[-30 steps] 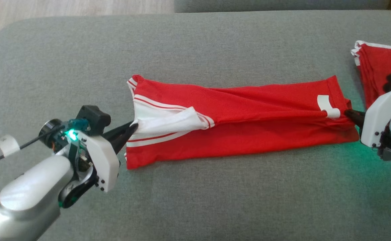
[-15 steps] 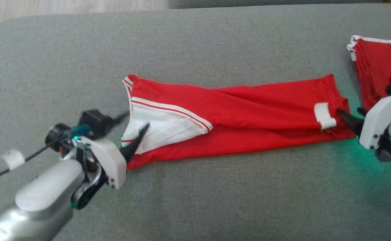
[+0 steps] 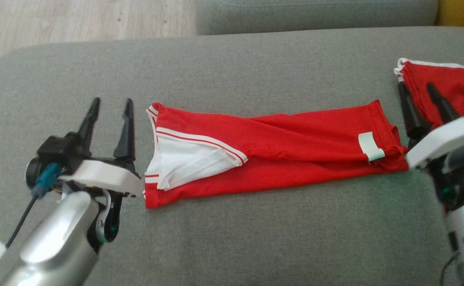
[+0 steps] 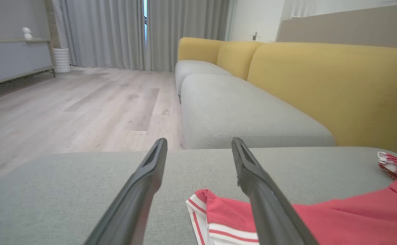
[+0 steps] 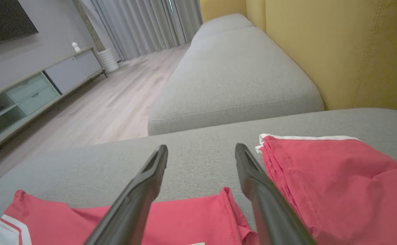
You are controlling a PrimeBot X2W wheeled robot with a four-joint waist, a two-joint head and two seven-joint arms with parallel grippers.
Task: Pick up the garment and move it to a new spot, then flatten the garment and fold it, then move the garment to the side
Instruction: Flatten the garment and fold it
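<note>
A red garment [image 3: 279, 147] with white stripes and a white panel lies folded into a long band across the grey sofa seat [image 3: 232, 71]. It carries a white tag [image 3: 371, 146] near its right end. My left gripper [image 3: 111, 103] stands open just left of the garment's striped end [image 4: 225, 217], touching nothing. My right gripper [image 3: 414, 85] is open beside the garment's right end [image 5: 198, 221], between it and a second red cloth. Nothing sits between either pair of fingers.
A second folded red garment [image 3: 438, 85] with white trim lies at the far right [image 5: 334, 183]. Another grey seat cushion [image 4: 246, 112] and yellow backrests [image 4: 331, 88] stand beyond. Wooden floor [image 3: 81, 20] lies past the sofa's left edge.
Both grippers let go of the garment's ends, opened and pulled back with fingers pointing away. The garment settled flat. The head camera tilted, shifting the whole picture.
</note>
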